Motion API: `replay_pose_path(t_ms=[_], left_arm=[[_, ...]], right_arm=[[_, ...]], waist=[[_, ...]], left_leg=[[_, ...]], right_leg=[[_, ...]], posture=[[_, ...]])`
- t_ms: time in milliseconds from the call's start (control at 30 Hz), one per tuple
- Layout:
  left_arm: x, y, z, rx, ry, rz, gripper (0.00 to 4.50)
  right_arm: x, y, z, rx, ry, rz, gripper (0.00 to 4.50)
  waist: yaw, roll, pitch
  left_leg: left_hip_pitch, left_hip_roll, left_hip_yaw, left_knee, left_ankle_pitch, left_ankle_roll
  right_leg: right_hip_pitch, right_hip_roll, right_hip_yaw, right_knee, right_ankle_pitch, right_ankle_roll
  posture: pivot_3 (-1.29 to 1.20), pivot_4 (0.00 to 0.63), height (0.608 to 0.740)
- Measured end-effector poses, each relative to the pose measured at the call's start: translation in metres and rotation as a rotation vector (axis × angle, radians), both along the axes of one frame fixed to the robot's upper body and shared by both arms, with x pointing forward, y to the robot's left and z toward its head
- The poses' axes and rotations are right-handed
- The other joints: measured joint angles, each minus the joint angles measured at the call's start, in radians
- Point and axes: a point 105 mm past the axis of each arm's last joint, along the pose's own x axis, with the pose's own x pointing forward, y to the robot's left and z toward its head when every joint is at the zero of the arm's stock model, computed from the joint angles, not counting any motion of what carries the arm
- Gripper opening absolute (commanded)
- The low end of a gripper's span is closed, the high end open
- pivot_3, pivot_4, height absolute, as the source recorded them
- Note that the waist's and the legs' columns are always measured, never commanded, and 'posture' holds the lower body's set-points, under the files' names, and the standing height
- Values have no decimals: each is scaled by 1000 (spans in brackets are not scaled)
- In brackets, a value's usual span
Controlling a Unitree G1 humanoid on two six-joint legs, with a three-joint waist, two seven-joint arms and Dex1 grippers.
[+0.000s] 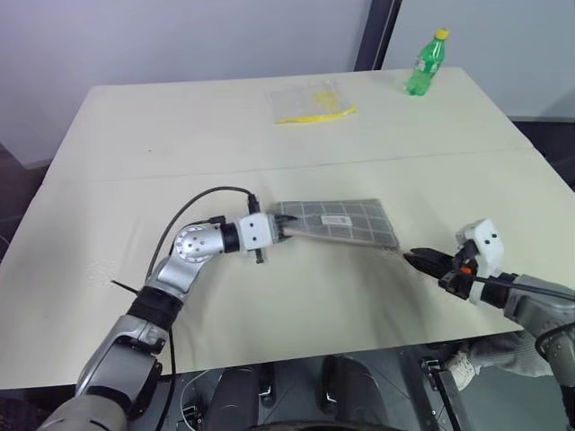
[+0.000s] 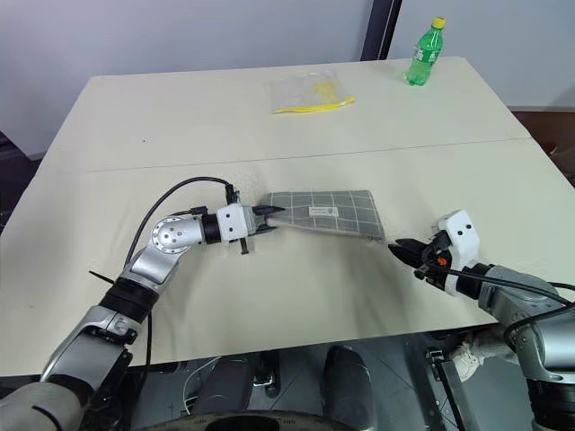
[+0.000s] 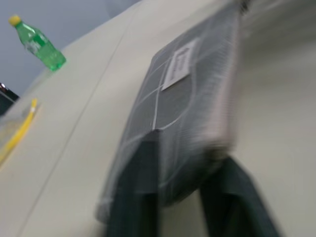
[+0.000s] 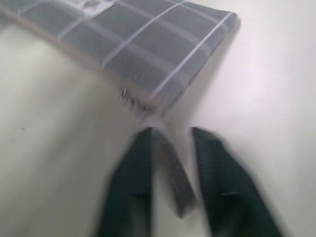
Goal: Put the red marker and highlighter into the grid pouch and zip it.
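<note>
The grid pouch (image 1: 341, 222) is held tilted over the middle of the table, grey with white lines and a small white label (image 3: 180, 64). My left gripper (image 1: 287, 224) is at the pouch's left end. In the left wrist view its fingers (image 3: 140, 182) are closed on that end of the pouch. My right gripper (image 1: 420, 260) hovers just off the pouch's right near corner (image 4: 163, 101), nearly closed on the pouch's zipper pull, and a short gap of table lies between them. The red marker and the highlighter are hidden or out of view.
A clear plastic bag (image 1: 310, 101) with yellow contents lies at the back of the table. A green bottle (image 1: 426, 63) with a yellow cap stands at the far right corner. The table's near edge (image 1: 296, 357) runs just below both arms.
</note>
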Motion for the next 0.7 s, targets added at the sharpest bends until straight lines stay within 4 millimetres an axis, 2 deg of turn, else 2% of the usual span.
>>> replay_pose_path(t_ms=[100, 133, 200, 333, 433, 567, 700], left_arm=[[-1, 4, 4, -14, -4, 8, 3991], [-3, 7, 4, -16, -2, 10, 4069], [-9, 22, 4, -24, 27, 26, 4069], [-25, 54, 0, -43, 130, 79, 4069], [-27, 76, 0, -69, 211, 166, 4069], [-28, 104, 10, -139, 256, 266, 4069], [-30, 113, 10, -158, 267, 290, 4069]], right_arm=[[-3, 0, -2, -4, 10, 19, 3917], [-7, -2, -4, -8, 26, 28, 4471], [-12, -6, -5, -13, 39, 33, 4471], [-16, -18, 8, -20, -19, 18, 4471], [-23, -20, 15, -15, -53, 42, 4471], [-46, -23, 10, -29, -21, 96, 4471], [-48, -28, 10, -80, -41, 103, 4471]], waist=[[0, 0, 0], [0, 0, 0], [-2, 0, 0], [-3, 0, 0], [6, 0, 0], [17, 1, 0], [23, 1, 0]], left_leg=[[0, 0, 0, 0, 0, 0], [0, 0, 0, 0, 0, 0], [0, 0, 0, 0, 0, 0], [1, 1, 0, -1, -1, -2], [2, 0, -1, 0, -1, -2], [2, 0, -1, -1, -2, -2], [2, 0, 0, -1, -2, -2]], right_leg=[[0, 0, 0, 0, 0, 0], [0, 0, 0, 0, 0, 0], [0, 0, 0, 0, 0, 0], [0, 0, 0, 0, -1, -2], [-1, 0, 0, -2, -2, -3], [-1, 0, 1, -4, -3, -3], [-1, 0, 1, -4, -3, -3]], posture=[[0, 150, 740], [0, 150, 740], [0, 150, 740], [0, 150, 740], [0, 150, 740], [0, 150, 740], [0, 150, 740]])
